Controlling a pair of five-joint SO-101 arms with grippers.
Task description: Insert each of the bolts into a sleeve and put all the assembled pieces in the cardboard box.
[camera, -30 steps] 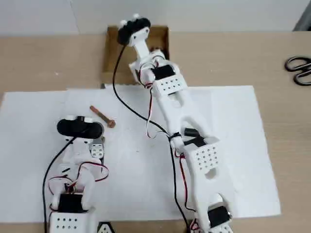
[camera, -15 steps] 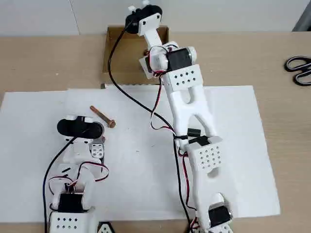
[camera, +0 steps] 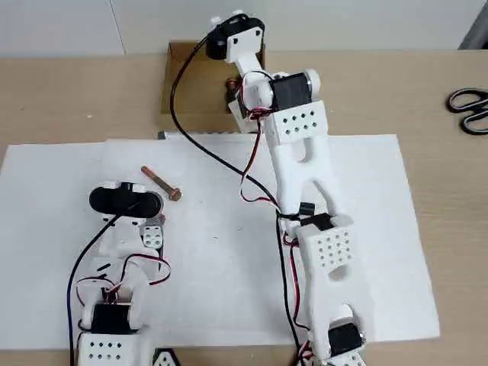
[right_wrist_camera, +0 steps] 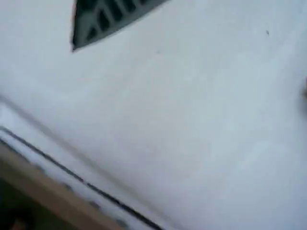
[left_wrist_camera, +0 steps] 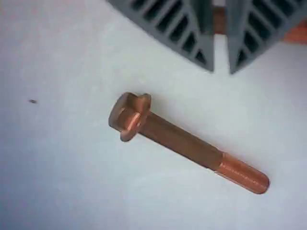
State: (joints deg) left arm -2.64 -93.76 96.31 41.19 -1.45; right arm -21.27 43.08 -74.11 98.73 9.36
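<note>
The copper-coloured flanged metal bolt (left_wrist_camera: 182,141) lies loose on the left of the white paper sheet (camera: 366,191), just beside the left gripper (left_wrist_camera: 219,67). It looks stiff, smooth and apt to roll, so I'd pinch it mid-shank. I can't tell whether the right arm's jaws are clenched, but the left arm's are apart.

Part of the ribbed, dark grey plastic right gripper (right_wrist_camera: 112,17) is visible against a plain, flat white surface (right_wrist_camera: 192,120). A thin dark line (right_wrist_camera: 72,174) crosses this surface diagonally. Just beyond the line runs a tan strip (right_wrist_camera: 38,189). Blur prevents identifying the strip.
</note>
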